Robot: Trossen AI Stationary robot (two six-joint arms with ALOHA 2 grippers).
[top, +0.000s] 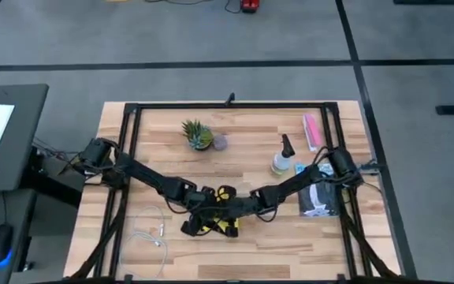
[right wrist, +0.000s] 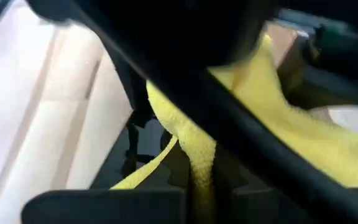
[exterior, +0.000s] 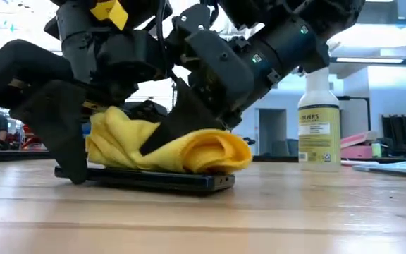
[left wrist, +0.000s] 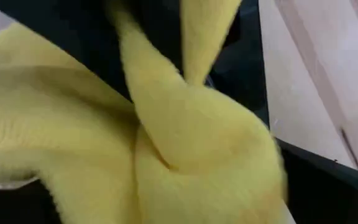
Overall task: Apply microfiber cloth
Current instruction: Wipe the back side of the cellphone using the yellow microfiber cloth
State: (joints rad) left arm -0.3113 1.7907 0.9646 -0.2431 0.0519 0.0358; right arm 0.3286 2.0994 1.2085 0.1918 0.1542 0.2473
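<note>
At centre counter (top: 290, 252), our left gripper (top: 198, 214) and right gripper (top: 231, 211) meet over the microfiber cloth (exterior: 189, 149), bunched on a black smartphone (exterior: 154, 180). The right jaws grip it; we cannot tell whether the left pair does. Soft and light, it should fold easily; we judge a bunched edge the best hold.

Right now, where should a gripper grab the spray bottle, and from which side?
Grip the spray bottle around its straight, upright body at label height, coming in level from the open table side, away from both arms. It stands alone on the table, apart from the cloth and phone. The narrow trigger top looks a poorer hold.
</note>
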